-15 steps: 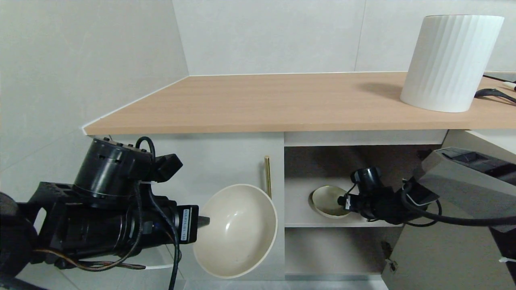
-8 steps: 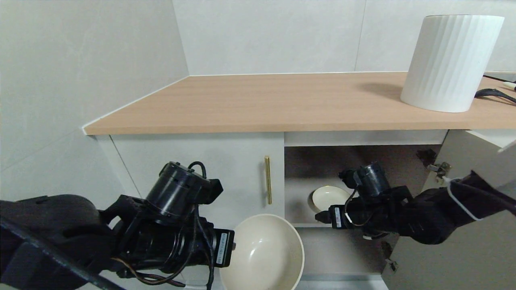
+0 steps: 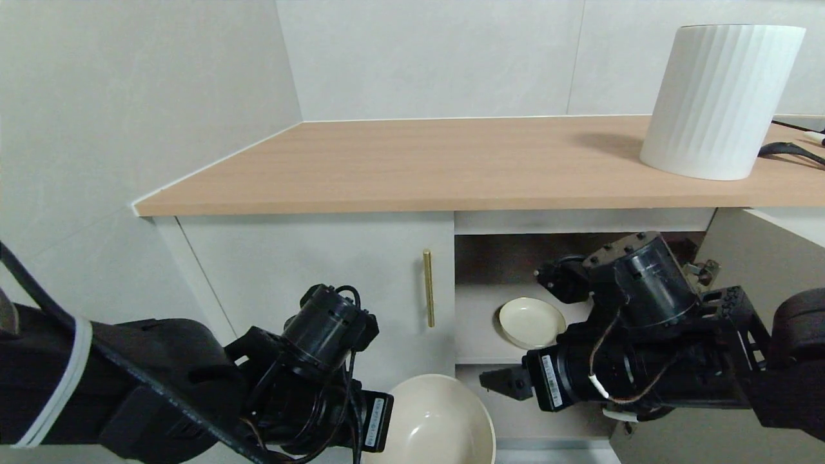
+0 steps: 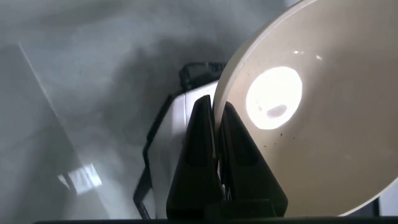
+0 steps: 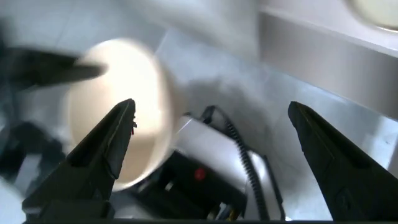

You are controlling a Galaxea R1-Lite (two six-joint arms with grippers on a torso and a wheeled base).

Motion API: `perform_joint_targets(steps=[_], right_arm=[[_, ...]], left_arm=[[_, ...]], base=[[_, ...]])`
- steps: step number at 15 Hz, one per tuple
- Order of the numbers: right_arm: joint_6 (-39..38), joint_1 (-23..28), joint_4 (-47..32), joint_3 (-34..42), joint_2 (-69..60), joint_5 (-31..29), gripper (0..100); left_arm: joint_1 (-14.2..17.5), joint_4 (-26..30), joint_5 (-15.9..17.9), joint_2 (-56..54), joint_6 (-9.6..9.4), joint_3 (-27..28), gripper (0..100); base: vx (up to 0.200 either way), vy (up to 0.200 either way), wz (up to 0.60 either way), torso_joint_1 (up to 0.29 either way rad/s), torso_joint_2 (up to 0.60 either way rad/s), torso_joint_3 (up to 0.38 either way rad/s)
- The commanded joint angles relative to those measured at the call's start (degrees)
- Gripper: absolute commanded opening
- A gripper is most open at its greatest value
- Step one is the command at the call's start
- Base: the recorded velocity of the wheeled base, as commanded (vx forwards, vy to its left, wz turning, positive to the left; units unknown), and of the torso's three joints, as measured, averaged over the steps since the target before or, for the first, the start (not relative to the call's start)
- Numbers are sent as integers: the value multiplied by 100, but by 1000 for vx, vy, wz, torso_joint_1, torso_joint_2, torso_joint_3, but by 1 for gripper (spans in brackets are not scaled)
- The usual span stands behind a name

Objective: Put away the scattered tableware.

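A large cream bowl hangs low in front of the closed left cabinet door, and my left gripper is shut on its rim. A small cream dish lies on the shelf inside the open right compartment. My right gripper is just outside that compartment, below and in front of the dish, close to the bowl's right side. Its fingers stand wide open with nothing between them. In the right wrist view the bowl shows beyond them and the dish at the edge.
The closed left door carries a gold handle. The wooden countertop holds a tall white ribbed cylinder at the right. The open cabinet door swings out on the right, and a lower shelf space lies below the dish.
My left arm has carried the bowl down and to the right. My right gripper has drawn back out of the compartment, leaving the small dish on the shelf.
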State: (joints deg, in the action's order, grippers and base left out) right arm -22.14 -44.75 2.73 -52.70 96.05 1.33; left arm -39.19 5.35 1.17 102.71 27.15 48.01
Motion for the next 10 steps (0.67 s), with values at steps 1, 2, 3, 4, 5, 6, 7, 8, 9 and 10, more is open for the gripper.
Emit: perform_joint_targets(steps=[1,2,3,4,5,6,7,8,9,10], right_arm=[[-1,-350,-115,5,-130,-27,100],[-1,-517,-264,-12,-51,-71,100],[8,-587,-361,-21,72,-230,100],[17,-631,-379,-65,292,-581,100],[17,-649,-379,-91,476,-827,100],[17,-666,-379,-109,529,-880,100],[8,-702,-379,-153,687,-968,100],[-1,-702,-352,-179,828,-1047,100],[-27,-702,-352,-241,942,-1117,100],[-107,-702,-326,-267,1021,-1161,100]], left_arm=[[-106,89,-73,92,98,130,0],[-141,89,-187,101,98,130,0],[-159,89,-293,127,98,130,0],[-159,89,-460,162,106,130,0],[-168,80,-627,206,106,130,0],[-176,80,-697,215,106,130,0],[-229,80,-890,241,106,130,0],[-273,80,-970,241,106,130,0],[-317,80,-970,206,106,121,0],[-370,89,-970,180,106,112,0]], base=[[0,0,0,0,0,0],[0,0,0,0,0,0],[0,0,0,0,0,0],[0,0,0,0,0,0],[0,0,0,0,0,0],[0,0,0,0,0,0],[0,0,0,0,0,0],[0,0,0,0,0,0],[0,0,0,0,0,0],[0,0,0,0,0,0]])
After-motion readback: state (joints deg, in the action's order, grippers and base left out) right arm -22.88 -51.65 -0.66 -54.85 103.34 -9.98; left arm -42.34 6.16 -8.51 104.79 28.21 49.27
